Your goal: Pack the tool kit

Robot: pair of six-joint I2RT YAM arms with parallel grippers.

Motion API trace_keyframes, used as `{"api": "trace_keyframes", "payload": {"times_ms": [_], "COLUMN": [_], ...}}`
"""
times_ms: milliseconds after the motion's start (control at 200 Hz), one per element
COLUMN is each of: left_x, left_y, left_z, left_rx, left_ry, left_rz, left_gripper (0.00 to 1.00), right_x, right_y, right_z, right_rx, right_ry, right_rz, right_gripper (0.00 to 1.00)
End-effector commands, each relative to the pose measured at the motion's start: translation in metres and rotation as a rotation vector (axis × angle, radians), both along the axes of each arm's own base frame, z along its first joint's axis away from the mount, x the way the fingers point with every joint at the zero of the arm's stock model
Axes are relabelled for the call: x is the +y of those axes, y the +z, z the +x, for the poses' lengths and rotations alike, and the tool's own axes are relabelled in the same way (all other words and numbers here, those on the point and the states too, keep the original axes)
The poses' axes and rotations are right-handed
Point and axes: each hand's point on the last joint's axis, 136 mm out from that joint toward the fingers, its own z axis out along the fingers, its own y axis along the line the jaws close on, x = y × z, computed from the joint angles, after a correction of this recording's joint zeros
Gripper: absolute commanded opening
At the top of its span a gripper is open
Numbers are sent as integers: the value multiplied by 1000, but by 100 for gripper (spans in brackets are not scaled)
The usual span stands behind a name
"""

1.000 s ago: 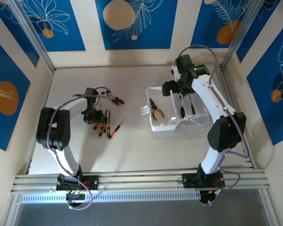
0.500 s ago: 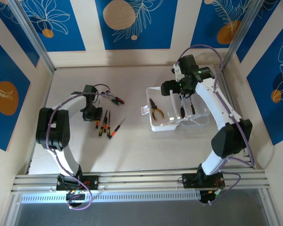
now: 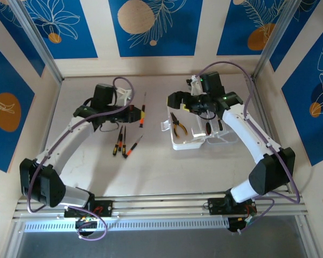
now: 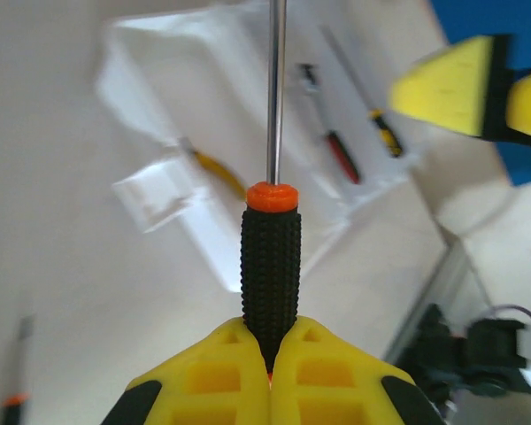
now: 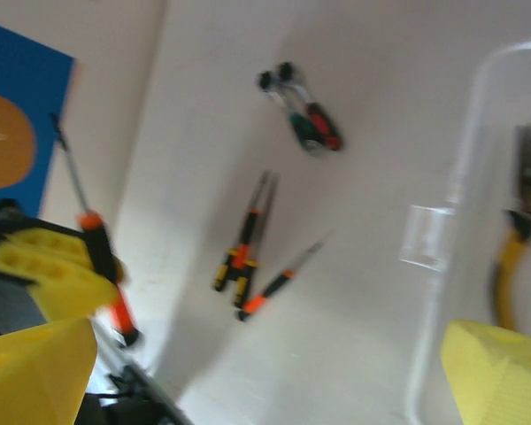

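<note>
Four thin black-and-orange screwdrivers (image 3: pixel 123 142) loose on the pale surface (image 3: pixel 151 172), close together, left of centre. Just far of them, left tool (image 4: pixel 270 341) clamped on the black knurled handle of a fifth screwdriver (image 4: pixel 270 257) with an orange collar, bare steel shaft pointing far. Right of centre, translucent white rectangular plastic case (image 3: pixel 188 145) lying on the surface, lid swung back; inside, yellow-handled pliers (image 3: pixel 178 128) at the left end, a dark-and-red tool and a black-and-yellow screwdriver further right. Right tool (image 3: pixel 178 101) above the far-left corner of the case, yellow fingers (image 5: pixel 491 376) spread wide apart, gripping nothing. Small red-handled tool (image 5: pixel 308 115) on the surface, far of the four screwdrivers, blurred in the right wrist view.
</note>
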Motion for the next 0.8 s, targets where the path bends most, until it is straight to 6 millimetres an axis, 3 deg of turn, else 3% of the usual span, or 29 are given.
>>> {"api": "trace_keyframes", "payload": {"times_ms": [0, 305, 570, 700, 795], "left_x": [-28, -59, -65, -65, -65], "left_y": [18, 20, 28, 31, 32], "left_z": [-4, -4, -4, -4, -3], "left_rx": [5, 30, 8, -2, -6], "left_ry": [-86, -178, -208, -209, -201], "left_rz": [-143, -197, -233, -248, -256], "left_gripper": [0, 0, 0, 0, 0], "right_x": [27, 48, 61, 66, 69], "right_y": [32, 10, -12, -17, -17], "right_z": [3, 5, 12, 16, 17], "right_rx": [-26, 15, 67, 83, 85], "right_ry": [15, 22, 19, 28, 35], "right_rz": [167, 158, 101, 89, 96], "right_gripper": [98, 80, 66, 51, 28]}}
